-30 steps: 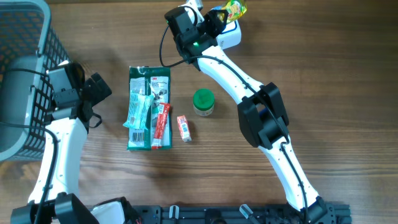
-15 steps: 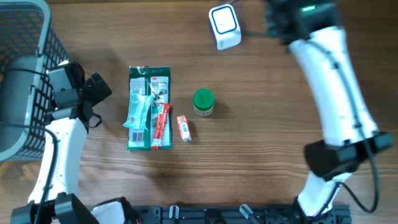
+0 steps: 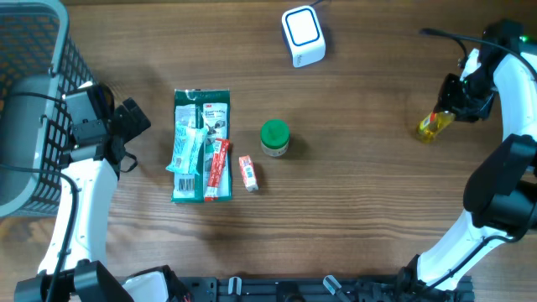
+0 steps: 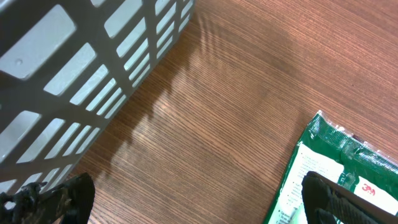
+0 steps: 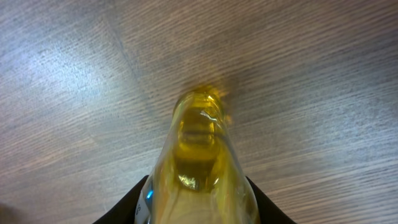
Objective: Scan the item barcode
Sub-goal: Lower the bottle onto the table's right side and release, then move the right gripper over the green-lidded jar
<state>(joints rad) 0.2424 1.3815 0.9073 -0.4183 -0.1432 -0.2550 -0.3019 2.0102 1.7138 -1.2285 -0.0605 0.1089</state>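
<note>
Right gripper (image 3: 451,107) is pinching a small clear yellow bottle (image 3: 430,126) at the wooden table's (image 3: 361,210) right edge. Left gripper (image 3: 134,137) just sits spread wide

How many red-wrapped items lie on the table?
2: a red stick pack on the right side of the green packet, and a small red box beside it on the table. None appear hidden.

A mock shop checkout: barcode scanner (image 3: 303,35), grey shopping basket (image 3: 71,59) and packaged goods (image 3: 189,109) on a wooden table (image 3: 361,210).
</note>
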